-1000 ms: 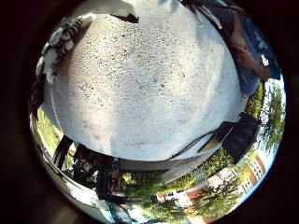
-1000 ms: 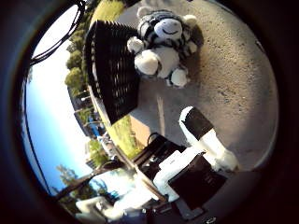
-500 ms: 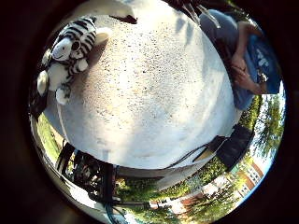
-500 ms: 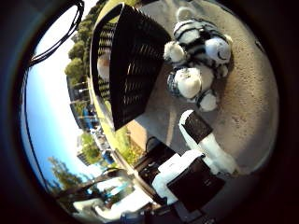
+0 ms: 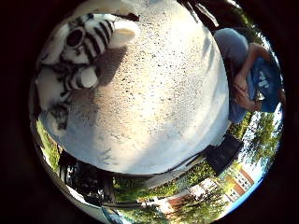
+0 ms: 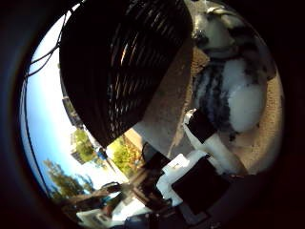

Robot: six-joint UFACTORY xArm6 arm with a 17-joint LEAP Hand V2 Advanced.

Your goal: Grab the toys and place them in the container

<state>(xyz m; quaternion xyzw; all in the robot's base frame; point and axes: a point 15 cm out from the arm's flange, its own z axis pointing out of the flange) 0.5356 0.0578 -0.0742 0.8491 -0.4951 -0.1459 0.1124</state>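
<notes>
This is an outdoor yard: a speckled stone worktop (image 5: 154, 93) stands in sunlight, with green trees (image 5: 261, 140), a brick building (image 5: 238, 179) and blue sky (image 6: 40, 109) around.

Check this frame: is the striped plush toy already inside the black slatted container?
No. The striped plush toy lies on the speckled tabletop, beside the black slatted container, not in it.

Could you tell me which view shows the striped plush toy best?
The little finger side view: the toy lies partly in view on the table, face and stripes clear. The thumb side view shows only its body, beside the basket, behind the hand.
</notes>
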